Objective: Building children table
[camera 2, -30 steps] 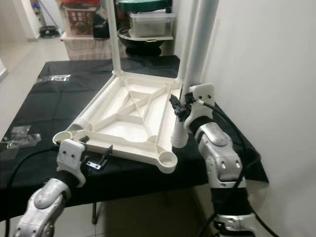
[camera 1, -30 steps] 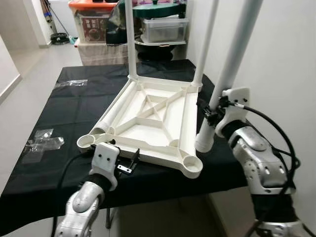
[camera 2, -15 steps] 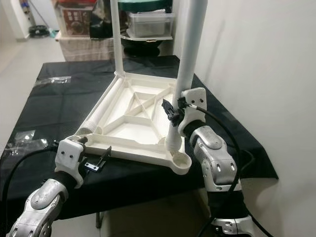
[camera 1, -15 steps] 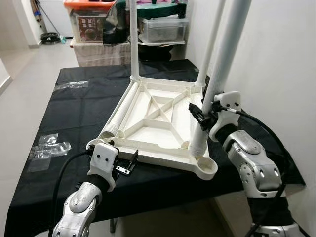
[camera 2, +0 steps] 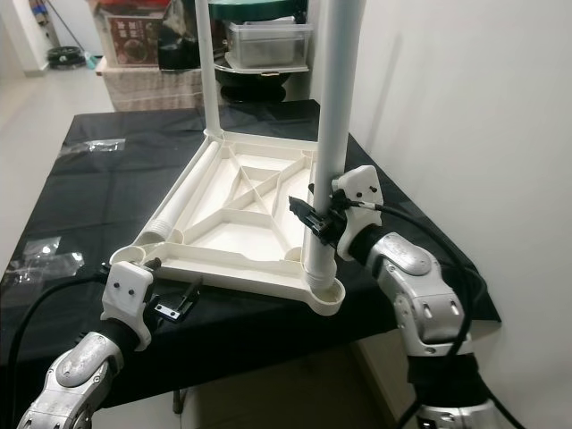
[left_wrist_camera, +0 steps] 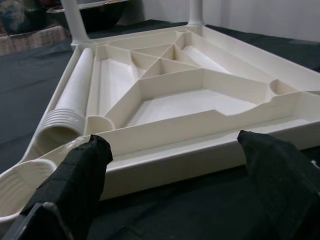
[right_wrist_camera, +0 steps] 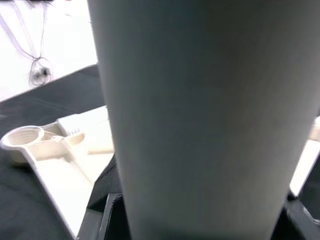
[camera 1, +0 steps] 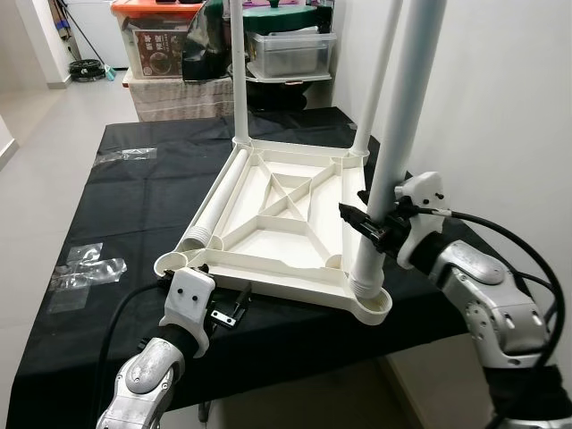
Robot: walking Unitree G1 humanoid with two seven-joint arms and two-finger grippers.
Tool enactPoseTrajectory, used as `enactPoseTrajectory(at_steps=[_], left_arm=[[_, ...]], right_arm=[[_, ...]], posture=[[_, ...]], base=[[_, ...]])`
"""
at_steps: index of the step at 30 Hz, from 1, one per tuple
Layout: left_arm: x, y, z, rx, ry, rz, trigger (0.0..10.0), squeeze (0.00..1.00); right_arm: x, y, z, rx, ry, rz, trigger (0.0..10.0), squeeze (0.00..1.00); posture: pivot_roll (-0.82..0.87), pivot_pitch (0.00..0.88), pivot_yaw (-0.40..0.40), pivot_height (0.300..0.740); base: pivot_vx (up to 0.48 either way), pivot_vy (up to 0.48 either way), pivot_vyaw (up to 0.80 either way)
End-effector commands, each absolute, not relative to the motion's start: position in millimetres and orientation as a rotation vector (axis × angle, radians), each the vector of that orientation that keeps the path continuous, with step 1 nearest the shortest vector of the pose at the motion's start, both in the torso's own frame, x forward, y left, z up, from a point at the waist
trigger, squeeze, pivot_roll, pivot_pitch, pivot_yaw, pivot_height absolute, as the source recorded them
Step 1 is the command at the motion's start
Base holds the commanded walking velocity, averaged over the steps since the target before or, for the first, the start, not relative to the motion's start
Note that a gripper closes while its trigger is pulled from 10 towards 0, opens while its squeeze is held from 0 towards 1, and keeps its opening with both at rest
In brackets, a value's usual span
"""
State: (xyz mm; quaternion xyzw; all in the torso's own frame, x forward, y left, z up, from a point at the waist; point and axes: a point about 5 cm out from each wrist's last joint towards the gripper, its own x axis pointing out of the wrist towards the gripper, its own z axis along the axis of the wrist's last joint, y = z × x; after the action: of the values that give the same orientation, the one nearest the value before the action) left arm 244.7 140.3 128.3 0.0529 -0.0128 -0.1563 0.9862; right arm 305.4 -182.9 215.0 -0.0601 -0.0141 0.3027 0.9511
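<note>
Up close, right hand (camera 1: 374,225) clamped round upright leg (camera 1: 396,152); left hand (left_wrist_camera: 170,165) spread before tabletop (left_wrist_camera: 190,107).

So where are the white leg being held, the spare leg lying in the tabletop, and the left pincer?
held leg (camera 1: 399,134), left eye view, mid shaft
spare leg (camera 1: 214,204), left eye view, mid length
left pincer (left_wrist_camera: 175,165), left wrist view, midway between fingertips

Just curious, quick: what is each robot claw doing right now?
Left gripper: open, empty, facing the tabletop frame.
Right gripper: shut on the white table leg.
</note>
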Motion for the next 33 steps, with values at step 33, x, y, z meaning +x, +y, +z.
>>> enactPoseTrajectory(at_steps=[33], left_arm=[[248, 140, 125, 0.127, -0.013, -0.327, 10.0, 0.00]], right_arm=[[304, -204, 145, 0.008, 0.228, 0.551, 10.0, 0.00]], posture=[[0.03, 0.000, -0.059, 0.740]], base=[[0.000, 0.000, 0.00]])
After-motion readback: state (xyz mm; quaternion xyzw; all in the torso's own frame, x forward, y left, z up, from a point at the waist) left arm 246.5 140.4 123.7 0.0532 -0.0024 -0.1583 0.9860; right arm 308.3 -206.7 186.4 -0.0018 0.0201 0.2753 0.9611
